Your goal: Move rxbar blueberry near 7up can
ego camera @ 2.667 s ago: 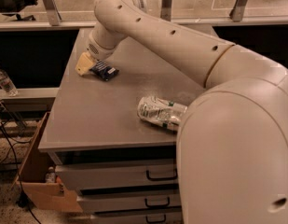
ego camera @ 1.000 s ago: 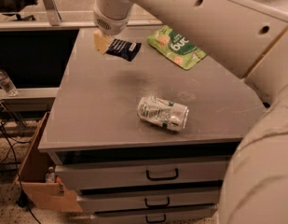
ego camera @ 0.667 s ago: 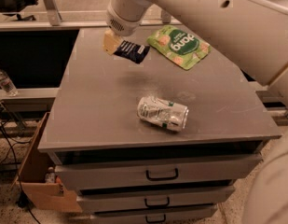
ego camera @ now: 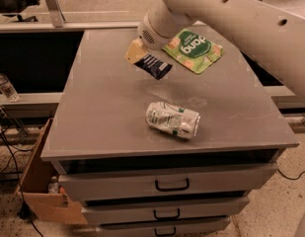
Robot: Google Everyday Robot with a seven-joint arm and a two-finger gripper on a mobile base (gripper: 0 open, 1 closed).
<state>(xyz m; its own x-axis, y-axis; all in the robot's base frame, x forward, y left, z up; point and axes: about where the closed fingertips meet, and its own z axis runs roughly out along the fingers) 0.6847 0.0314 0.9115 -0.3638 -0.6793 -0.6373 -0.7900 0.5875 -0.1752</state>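
Note:
The rxbar blueberry is a small dark navy wrapper held in my gripper, lifted a little above the grey tabletop. The yellowish fingers are shut on the bar's upper left end. The 7up can lies on its side on the table, crumpled, below and to the right of the bar, well apart from it. My white arm comes in from the upper right.
A green snack pouch lies flat at the back right of the table, partly under my arm. Drawers are below the tabletop. A cardboard box and a plastic bottle are on the left.
My gripper has carried the bar from the table's back left corner to the right and towards the can. The can and the pouch have not moved.

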